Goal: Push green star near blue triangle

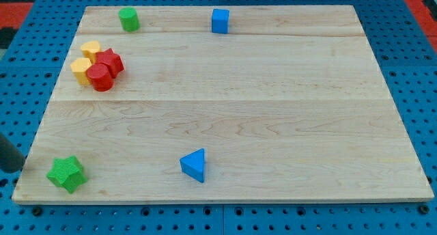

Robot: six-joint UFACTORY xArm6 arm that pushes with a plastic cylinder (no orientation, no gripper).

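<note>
Tip [20,169] left of green star [67,173] | blue triangle [194,164] apart | pincer: none visible

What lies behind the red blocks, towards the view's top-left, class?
Two yellow blocks sit behind the red blocks, touching them. Their lower right sides are covered by the red ones. My tip shows at the left edge.
</note>
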